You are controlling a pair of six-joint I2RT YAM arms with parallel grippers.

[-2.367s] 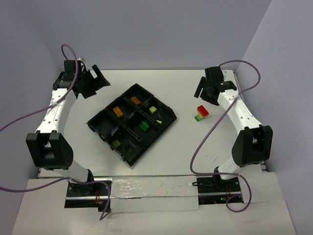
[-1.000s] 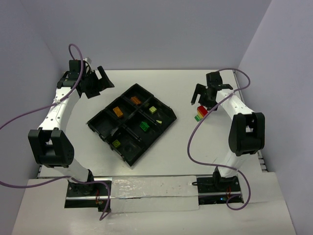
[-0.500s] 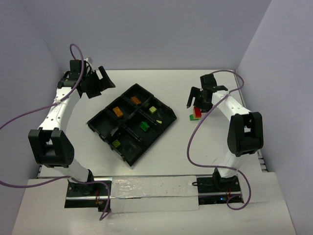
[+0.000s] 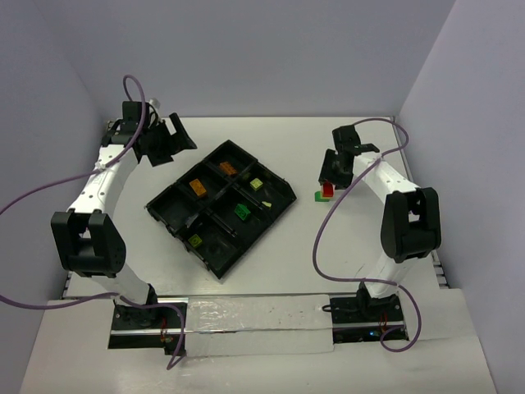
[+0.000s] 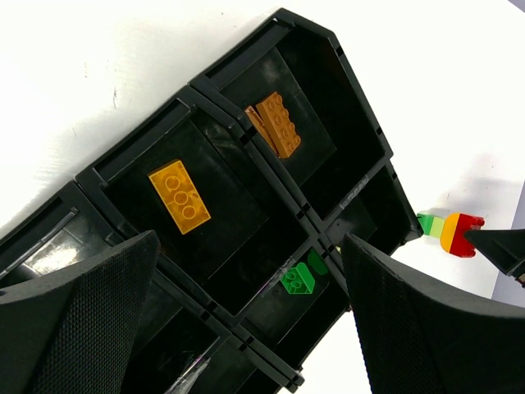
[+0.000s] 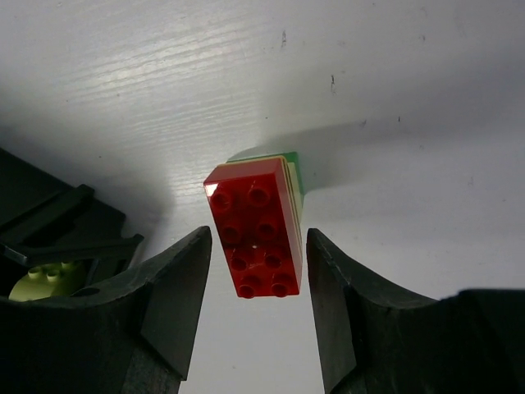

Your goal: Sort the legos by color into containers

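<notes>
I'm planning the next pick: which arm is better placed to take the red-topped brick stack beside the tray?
Right. The right gripper flanks the stack, a finger on each side; the left gripper hangs open across the tray, well away.

A white table point(image 4: 287, 263) sits enclosed by 3 pale lavender walls point(image 4: 271, 57).

From my right wrist camera, the red brick point(image 6: 254, 234) hides whatever lies under it, save for thin yellow and green edges (how many layers, I cannot tell). Whether my right fingers point(image 6: 172, 304) touch its sides or stand just beside them is unclear. One finger half covers a pale yellow-green brick point(image 6: 37, 281) in the tray point(image 6: 49, 222), which is cut off by the picture's left edge. My left fingers point(image 5: 74, 320) hide the tray's nearer compartments.
</notes>
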